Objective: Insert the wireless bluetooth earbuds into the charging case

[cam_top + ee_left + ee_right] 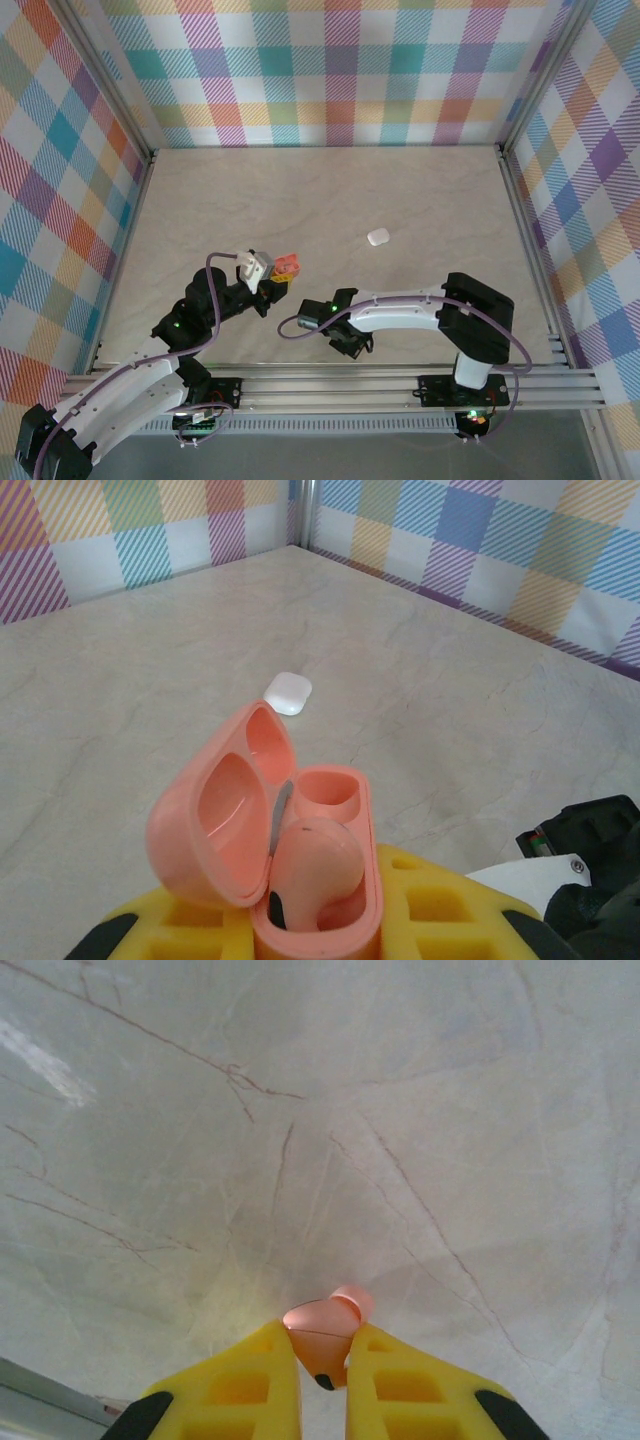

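While one salmon-pink earbud [315,865] sat in the near socket of the open pink charging case [215,820], the far socket [328,788] was empty. Judgement: this pair was about half done.

The second pink earbud [325,1335] was pinched in the right gripper [323,1355], over bare table [250,200] and to the right of the case, not yet at it. Its jaws were nearly together, with a gap only as wide as the bud.

The left gripper [318,935] clamped the case base between its yellow fingers, lid swung open to the left.

A white case [377,237] lay far and to the right, apparently closed. I could not locate any white earbuds.

Left to do, as judged: seat the held bud in the empty socket.
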Controlling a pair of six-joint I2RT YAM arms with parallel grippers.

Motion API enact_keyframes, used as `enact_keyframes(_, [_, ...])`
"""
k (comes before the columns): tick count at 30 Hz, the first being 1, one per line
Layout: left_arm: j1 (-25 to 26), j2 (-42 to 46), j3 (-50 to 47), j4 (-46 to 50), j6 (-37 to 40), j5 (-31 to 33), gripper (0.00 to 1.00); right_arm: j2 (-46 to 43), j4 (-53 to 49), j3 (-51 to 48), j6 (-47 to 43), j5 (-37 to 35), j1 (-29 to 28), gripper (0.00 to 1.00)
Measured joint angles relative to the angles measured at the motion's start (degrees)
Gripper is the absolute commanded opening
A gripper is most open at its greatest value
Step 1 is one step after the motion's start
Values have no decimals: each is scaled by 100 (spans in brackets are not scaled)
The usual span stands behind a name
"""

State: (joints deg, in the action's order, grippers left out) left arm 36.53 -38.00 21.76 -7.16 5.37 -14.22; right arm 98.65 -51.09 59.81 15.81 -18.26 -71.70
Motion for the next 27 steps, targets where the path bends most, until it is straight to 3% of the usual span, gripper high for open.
enact_keyframes(5, [0, -9, 0, 0, -2, -7, 0, -901, 85, -44, 42, 0, 144, 7])
enact_keyframes(8, [0, -81, 4, -7, -7, -98, 0, -1871, 245, -61, 68, 162, 369, 7])
enact_keyframes(16, [0, -426, 24, -498, -50, -1088, 0, -4234, 1408, -61, -26, 1141, 885, 7])
enact_keyframes(20, [0, -507, 48, -839, -105, -1659, 0, -4424, 1926, -9, -181, 2009, 1331, 7])
enact_keyframes(27, [0, -540, 310, -1067, -149, -2400, 0, -3762, 2358, 337, -636, 3589, 1952, 7])
